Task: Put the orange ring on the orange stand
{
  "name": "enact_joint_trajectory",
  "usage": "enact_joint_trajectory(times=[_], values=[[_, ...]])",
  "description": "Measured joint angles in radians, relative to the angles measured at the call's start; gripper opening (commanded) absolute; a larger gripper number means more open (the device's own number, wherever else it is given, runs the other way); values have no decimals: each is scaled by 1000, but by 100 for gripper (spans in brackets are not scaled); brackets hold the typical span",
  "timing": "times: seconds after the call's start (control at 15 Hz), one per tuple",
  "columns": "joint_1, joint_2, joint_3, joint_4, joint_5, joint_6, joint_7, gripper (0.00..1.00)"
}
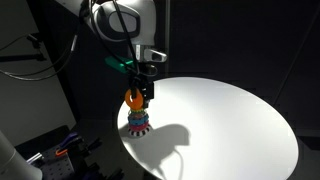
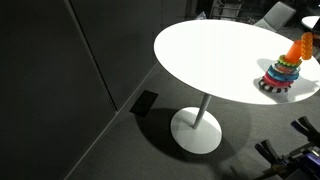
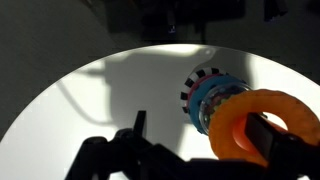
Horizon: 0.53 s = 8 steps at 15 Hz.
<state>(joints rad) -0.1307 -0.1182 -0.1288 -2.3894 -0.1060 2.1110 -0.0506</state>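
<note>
Dark walls and a dark floor close round a round white table, lit brightly from above. At the left of an exterior view the arm comes down from the upper left, and its gripper hangs over the table's near-left edge. The orange ring sits right beneath it, directly above the stand, which already carries a stack of coloured rings on a striped base. In the wrist view, one dark finger stands left of centre, well apart from the ring. The other finger lies across the ring at the lower right. The fingers are therefore spread wide, not pinched across the ring. I cannot tell whether it hangs from that one finger or already leans on the stack just to its upper left. At the far right of an exterior view the ring looks tilted above the stand, near the table's edge. The stand's peg is visible, but I cannot confirm the hole is lined up with it. My judgement is that the ring is over the stand but not seated. A tilted ring could catch on the top of the stack and slide off sideways. The stand is close to the rim, so a dropped ring could roll to the floor. A finger drawn out carelessly could also drag the ring off or knock the stack over.
</note>
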Motion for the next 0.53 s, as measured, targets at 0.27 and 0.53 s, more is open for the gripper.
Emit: enact_joint_trajectory(times=[0.27, 0.53], values=[[0, -5, 0, 1, 0, 0, 0, 100], [1, -30, 0, 2, 0, 0, 0, 100]])
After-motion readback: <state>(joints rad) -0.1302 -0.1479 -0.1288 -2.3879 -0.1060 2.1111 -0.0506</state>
